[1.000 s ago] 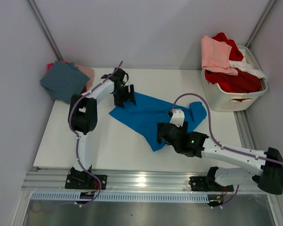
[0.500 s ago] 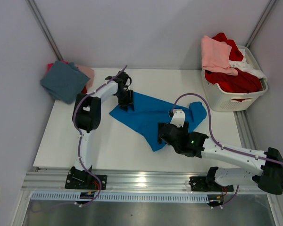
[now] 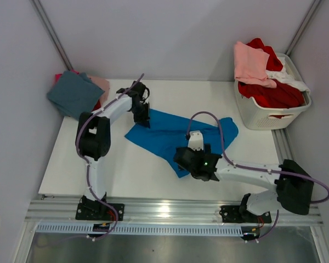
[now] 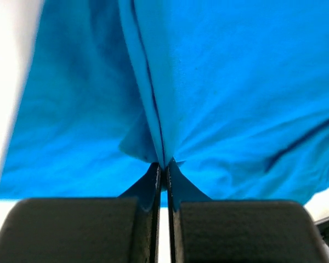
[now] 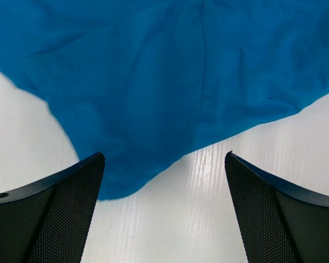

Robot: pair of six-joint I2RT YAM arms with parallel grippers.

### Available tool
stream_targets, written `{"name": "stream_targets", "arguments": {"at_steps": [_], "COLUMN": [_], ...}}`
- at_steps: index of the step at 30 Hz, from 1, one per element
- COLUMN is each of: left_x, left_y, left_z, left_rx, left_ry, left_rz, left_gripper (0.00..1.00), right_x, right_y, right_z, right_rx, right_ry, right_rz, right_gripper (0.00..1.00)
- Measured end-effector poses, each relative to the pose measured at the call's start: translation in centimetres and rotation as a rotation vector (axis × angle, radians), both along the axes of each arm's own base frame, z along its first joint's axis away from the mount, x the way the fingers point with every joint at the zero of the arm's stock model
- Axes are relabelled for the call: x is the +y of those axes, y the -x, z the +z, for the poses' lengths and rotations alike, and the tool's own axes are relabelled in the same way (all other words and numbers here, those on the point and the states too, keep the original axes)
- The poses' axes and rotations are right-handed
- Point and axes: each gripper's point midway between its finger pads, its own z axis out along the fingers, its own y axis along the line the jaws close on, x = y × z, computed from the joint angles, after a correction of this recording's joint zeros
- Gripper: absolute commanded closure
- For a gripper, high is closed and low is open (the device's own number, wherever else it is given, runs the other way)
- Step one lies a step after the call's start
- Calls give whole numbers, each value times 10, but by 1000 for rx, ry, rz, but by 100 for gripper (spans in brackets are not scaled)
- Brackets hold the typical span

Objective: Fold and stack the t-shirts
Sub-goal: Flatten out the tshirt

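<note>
The blue tee (image 3: pixel 164 131) was soft, matt cloth, finely wrinkled, and the teal tee (image 3: pixel 74 94), pink tee (image 3: pixel 251 63) and red tee (image 3: pixel 274 94) looked like the same dull knit. The counter (image 3: pixel 137 170) was smooth and white with a slight gloss that threw back streaks of light, the rail (image 3: pixel 170 211) was brushed bare metal, and the basket (image 3: pixel 266 118) was slatted white plastic with a low sheen. The right fingers (image 5: pixel 49 213) were matt black with a fine mesh-like grain on their inner faces, the left fingers (image 4: pixel 77 230) plain matt black.
</note>
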Motion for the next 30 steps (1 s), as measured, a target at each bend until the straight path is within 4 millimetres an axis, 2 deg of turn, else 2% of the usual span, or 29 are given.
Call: {"name": "stream_targets", "arguments": {"at_steps": [4, 6, 9, 10, 12, 13, 15, 16, 20, 24, 30], "left_x": [20, 32, 51, 55, 64, 68, 78, 82, 95, 105, 117], "left_y": [10, 20, 41, 48, 58, 62, 72, 76, 89, 97, 102], "left_z": [47, 77, 125, 140, 163, 170, 177, 176, 161, 149, 147], "left_rx": [-122, -208, -348, -392, -463, -496, -530, -536, -515, -497, -511], "left_ry": [-15, -8, 2, 5, 4, -1, -21, -34, -87, -131, -169], "left_rz": [34, 59, 102, 115, 137, 149, 170, 179, 204, 230, 271], "left_gripper": [99, 99, 100, 99, 99, 99, 99, 99, 99, 100, 99], "right_x": [8, 26, 56, 63, 79, 84, 87, 87, 76, 70, 38], "right_y": [-12, -24, -38, -41, -46, -47, -44, -41, -29, -27, -10], "right_z": [-25, -27, -27, -29, -35, -40, -53, -60, -80, -80, -80], "right_rx": [15, 7, -8, -9, -7, 0, 25, 41, 84, 78, 116], "right_ry": [152, 185, 184, 182, 184, 188, 204, 214, 243, 221, 248], "right_rz": [15, 37, 77, 89, 120, 133, 153, 163, 170, 142, 52], "right_gripper": [8, 13, 37, 56, 71, 82, 98, 100, 100, 100, 100]}}
